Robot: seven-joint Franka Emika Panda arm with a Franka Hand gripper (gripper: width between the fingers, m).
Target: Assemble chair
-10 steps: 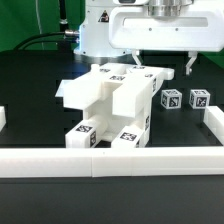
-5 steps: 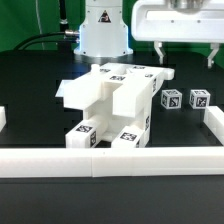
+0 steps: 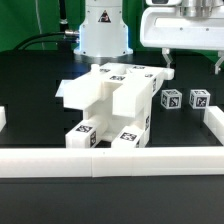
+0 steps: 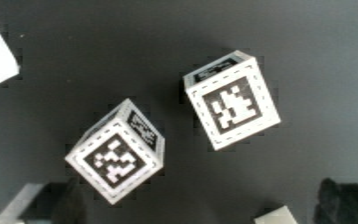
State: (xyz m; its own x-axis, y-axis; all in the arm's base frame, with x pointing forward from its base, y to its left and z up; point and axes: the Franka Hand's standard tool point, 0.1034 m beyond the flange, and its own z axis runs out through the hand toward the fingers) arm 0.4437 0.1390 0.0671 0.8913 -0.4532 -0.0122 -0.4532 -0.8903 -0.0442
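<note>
black table (image 3: pixel 30 90); white border rail (image 3: pixel 110 160) along front edge; green backdrop (image 3: pixel 25 20) behind.

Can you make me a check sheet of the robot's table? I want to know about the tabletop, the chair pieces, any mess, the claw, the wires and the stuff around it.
Surface: black table, fenced by white rails.
Job's things: half-built chair stands in the middle. Two small tagged pieces lie loose at the exterior view's right, apart from the chair: the nearer block and the outer block.
Clutter: nothing seen.
Grippers: the gripper is open and empty, and hangs above the two loose blocks.
Cables: black cables run behind the table at the exterior view's left.
Surroundings: green backdrop; white robot base behind the chair.
</note>
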